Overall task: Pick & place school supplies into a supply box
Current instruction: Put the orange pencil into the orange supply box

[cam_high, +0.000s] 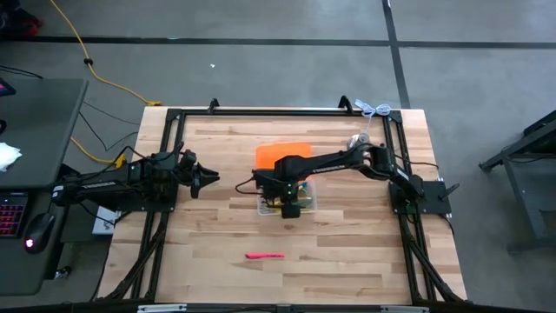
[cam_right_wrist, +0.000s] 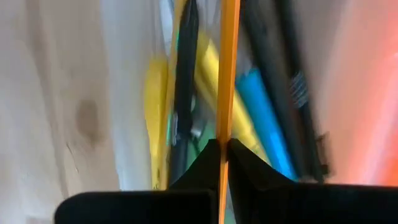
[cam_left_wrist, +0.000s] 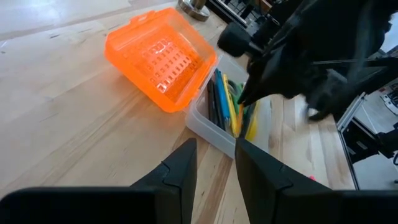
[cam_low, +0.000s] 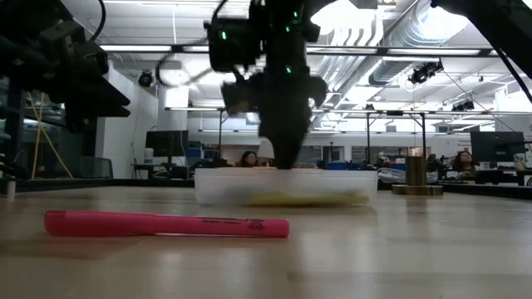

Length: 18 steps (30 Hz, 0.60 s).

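Orange showed first: the supply box's orange lid (cam_high: pixel 282 153) lay swung open on the counter (cam_high: pixel 347 252), hinged to the clear tray (cam_low: pixel 283 186) near the counter's middle. You had the right gripper (cam_high: pixel 291 207) reaching down into that tray, its jaws pinched shut on a thin orange pencil (cam_right_wrist: pixel 226 81) that ran out ahead of them over the yellow, blue and black pens (cam_left_wrist: pixel 231 109) already lying lengthwise inside. You kept the left gripper (cam_high: pixel 208 179) well off to the left side, above bare wood, its jaws standing partly apart with nothing between them. One pink marker (cam_high: pixel 264 256) lay flat by itself on the counter toward the front edge, well apart from the box. A brass-coloured bell-shaped object (cam_low: pixel 417 176) stood beyond the box.
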Motion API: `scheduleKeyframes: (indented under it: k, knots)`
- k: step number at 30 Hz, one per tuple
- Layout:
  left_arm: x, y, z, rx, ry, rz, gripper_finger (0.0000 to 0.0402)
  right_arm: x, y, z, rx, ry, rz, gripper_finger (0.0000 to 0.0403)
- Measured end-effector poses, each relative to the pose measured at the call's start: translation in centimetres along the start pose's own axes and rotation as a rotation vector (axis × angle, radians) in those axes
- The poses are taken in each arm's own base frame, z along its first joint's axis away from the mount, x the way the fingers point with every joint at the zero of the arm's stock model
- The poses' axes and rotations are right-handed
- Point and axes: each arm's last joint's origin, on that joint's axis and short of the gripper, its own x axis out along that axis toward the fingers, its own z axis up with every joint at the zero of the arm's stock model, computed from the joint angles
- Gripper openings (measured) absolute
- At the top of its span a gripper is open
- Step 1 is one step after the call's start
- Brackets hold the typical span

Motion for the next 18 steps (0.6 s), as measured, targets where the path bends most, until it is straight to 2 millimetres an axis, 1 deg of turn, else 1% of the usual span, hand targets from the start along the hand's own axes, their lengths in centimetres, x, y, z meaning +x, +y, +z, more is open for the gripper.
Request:
scheduleKeyframes:
  k: [4, 9, 18]
  knots:
    - [0.0, 0.0, 0.0, 0.000, -0.002, -0.001, 0.0140, 1.5, 0.0, -0.9, 0.031, 0.050, 0.007, 0.0000]
    - [0.0, 0.0, 0.0, 0.000, -0.001, -0.001, 0.0140, 1.6, 0.5, -0.8, 0.025, 0.042, 0.003, 0.0000]
    - [0.0, 0.0, 0.0, -0.008, -0.001, -0.001, 0.0140, 1.5, 0.5, -0.7, 0.024, 0.019, 0.006, 0.0001]
